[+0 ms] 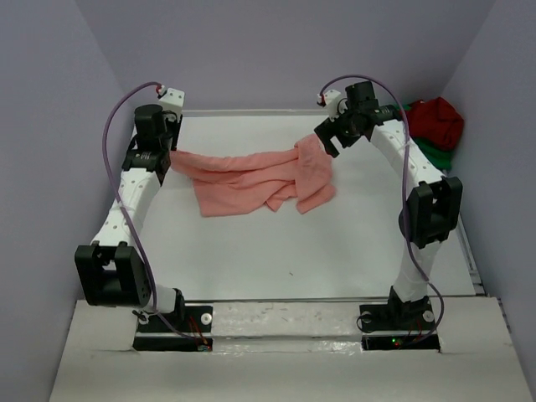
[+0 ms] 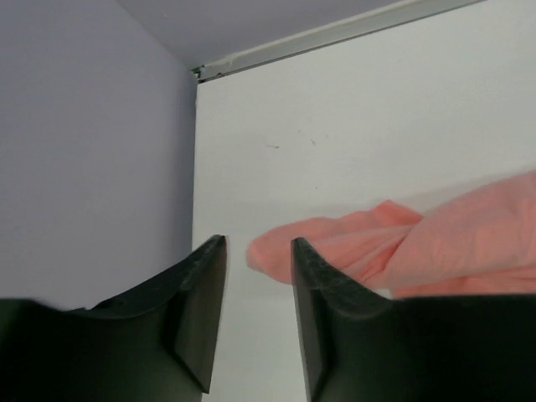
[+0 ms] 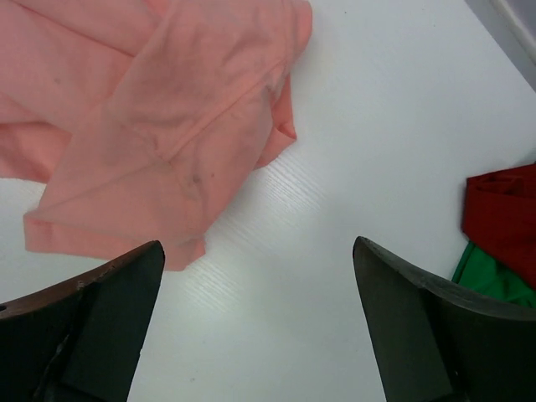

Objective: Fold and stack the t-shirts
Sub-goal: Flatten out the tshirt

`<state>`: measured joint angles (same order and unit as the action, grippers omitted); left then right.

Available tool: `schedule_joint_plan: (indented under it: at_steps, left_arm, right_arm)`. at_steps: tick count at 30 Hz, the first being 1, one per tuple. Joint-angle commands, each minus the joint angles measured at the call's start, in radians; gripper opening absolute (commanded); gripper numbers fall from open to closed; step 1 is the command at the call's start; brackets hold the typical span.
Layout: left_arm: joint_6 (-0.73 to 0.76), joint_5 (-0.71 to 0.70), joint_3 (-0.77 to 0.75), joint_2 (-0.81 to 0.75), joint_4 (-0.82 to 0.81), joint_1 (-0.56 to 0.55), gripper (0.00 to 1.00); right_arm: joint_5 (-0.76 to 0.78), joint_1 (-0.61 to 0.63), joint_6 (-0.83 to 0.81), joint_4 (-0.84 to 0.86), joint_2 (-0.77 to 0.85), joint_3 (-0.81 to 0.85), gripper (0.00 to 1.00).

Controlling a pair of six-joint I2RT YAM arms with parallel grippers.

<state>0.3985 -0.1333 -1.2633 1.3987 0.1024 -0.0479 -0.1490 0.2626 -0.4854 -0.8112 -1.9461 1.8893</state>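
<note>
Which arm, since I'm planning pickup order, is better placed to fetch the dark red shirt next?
Right, probably: the dark red shirt lies in the right corner beside the right gripper, whose jaws are open; the left gripper is beyond the pink shirt.

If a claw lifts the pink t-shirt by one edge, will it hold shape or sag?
Probably sags: the pink t-shirt lies rumpled in soft overlapping folds. Likely light, since the cloth looks thin. Pushed, it would probably bunch rather than slide whole across the table.
</note>
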Motion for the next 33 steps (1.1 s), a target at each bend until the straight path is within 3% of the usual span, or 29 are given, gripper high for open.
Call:
schedule_joint_plan:
  at_steps: [1, 3, 8, 9, 10, 12, 13, 16, 22, 33]
  left_arm:
    - [0.003, -0.046, -0.062, -0.003, -0.076, -0.023, 0.62]
    - [0.01, -0.049, -0.056, -0.015, -0.078, -0.038, 0.73]
    - [0.023, -0.048, -0.013, -0.089, -0.079, -0.049, 0.84]
    - [0.028, -0.046, -0.004, -0.101, -0.081, -0.049, 0.86]
    - [0.028, -0.045, 0.017, -0.128, -0.078, -0.049, 0.88]
    - [0.037, -0.032, 0.048, -0.156, -0.079, -0.049, 0.92]
    - [0.039, -0.032, 0.082, -0.18, -0.079, -0.049, 0.92]
    - [0.059, -0.032, 0.166, -0.233, -0.089, -0.047, 0.92]
    - [0.114, -0.094, 0.335, -0.34, -0.152, -0.024, 0.89]
    - [0.099, -0.1, 0.446, -0.426, -0.122, 0.023, 0.89]
  right_arm:
    - [-0.011, -0.005, 0.001, 0.047, 0.028, 0.054, 1.0]
    - [-0.011, -0.005, 0.007, 0.049, 0.055, 0.034, 1.0]
    - [-0.067, -0.005, 0.021, 0.018, 0.145, -0.044, 0.97]
    - [-0.072, -0.005, 0.021, 0.012, 0.156, -0.076, 0.92]
    - [-0.08, -0.005, 0.028, 0.006, 0.168, -0.093, 0.79]
    - [-0.104, -0.005, 0.025, -0.005, 0.174, -0.128, 0.68]
    - [-0.115, -0.005, 0.034, -0.014, 0.17, -0.157, 0.55]
    - [-0.162, -0.005, 0.053, -0.022, 0.139, -0.193, 0.39]
    - [-0.25, -0.005, 0.064, -0.057, 0.023, -0.144, 0.36]
    - [-0.27, 0.036, 0.044, -0.128, -0.191, 0.094, 0.37]
